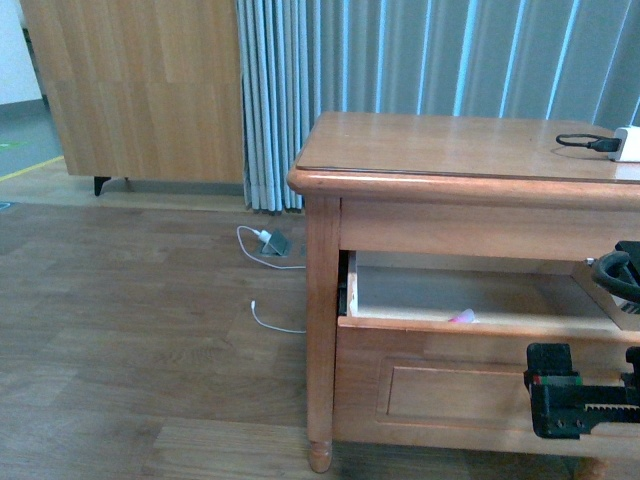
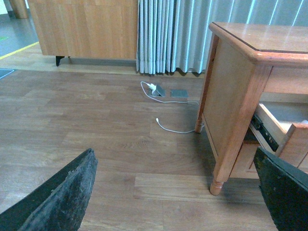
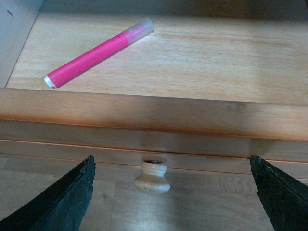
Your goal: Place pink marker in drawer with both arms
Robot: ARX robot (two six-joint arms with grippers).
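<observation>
The pink marker lies flat on the pale wood floor inside the open drawer, towards one side wall. In the front view only a pink bit of the marker shows over the drawer front rim. My right gripper hangs open outside the drawer front, its fingers wide on either side of the round knob, touching nothing. My left gripper is open and empty over the floor, off the cabinet's side, away from the drawer.
A white charger with a black cable lies on the cabinet top at the far right. White cables and a floor socket lie on the wood floor left of the cabinet. My right arm crosses the lower drawer front.
</observation>
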